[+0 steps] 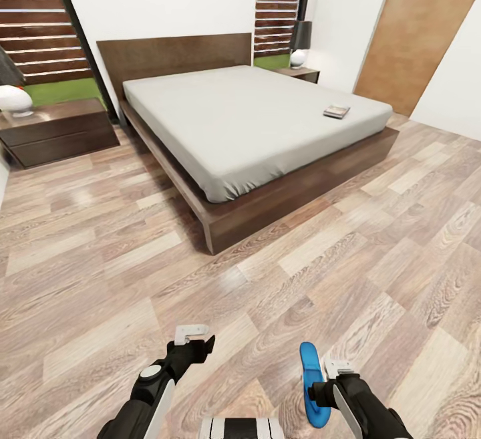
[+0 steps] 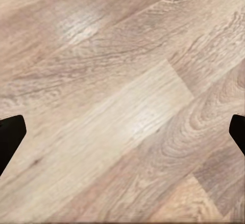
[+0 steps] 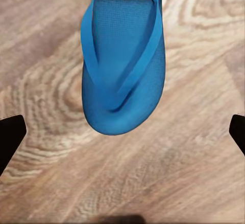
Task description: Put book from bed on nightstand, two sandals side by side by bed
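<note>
So far nothing looked finished. Left nightstand (image 1: pixel 57 128) top held a lamp, no book. Left gripper (image 1: pixel 194 340) hung empty over the floor, jaws wide apart. Book (image 1: pixel 336 111) lay on the bed (image 1: pixel 254 118). Right gripper (image 1: pixel 329 385) hung empty over one sandal (image 1: pixel 311 385), jaws wide apart. Second sandal unseen.
</note>
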Controlling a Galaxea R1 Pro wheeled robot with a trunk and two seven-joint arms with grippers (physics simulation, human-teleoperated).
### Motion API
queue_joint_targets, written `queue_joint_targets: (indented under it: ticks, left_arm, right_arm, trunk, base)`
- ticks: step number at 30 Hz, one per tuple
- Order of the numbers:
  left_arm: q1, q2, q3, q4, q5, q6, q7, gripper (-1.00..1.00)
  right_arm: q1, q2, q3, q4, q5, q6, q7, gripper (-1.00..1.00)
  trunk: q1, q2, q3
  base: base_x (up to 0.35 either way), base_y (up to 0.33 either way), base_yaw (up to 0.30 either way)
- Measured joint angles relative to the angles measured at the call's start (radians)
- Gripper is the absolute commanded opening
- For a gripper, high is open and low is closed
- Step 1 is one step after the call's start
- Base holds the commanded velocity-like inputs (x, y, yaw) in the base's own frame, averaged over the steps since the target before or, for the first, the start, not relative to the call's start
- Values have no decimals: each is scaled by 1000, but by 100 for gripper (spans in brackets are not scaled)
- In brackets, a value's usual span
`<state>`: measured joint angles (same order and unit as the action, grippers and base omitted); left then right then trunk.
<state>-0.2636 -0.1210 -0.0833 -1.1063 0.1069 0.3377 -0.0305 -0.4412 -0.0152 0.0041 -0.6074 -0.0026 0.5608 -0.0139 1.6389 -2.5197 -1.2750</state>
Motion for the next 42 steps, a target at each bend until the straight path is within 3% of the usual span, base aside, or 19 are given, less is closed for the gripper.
queue_joint_targets:
  ticks: [29,42]
  left_arm:
    - [0,0,0,2,-1,0,0,100]
    - [0,0,0,1,-1,-2,-1,100]
  right_arm:
    - [0,0,0,0,1,0,0,100]
    - [0,0,0,0,2,0,0,100]
  trunk:
    - [13,-7,-112]
    - [13,-7,-112]
  base:
    - [0,0,0]
    - [13,0,0]
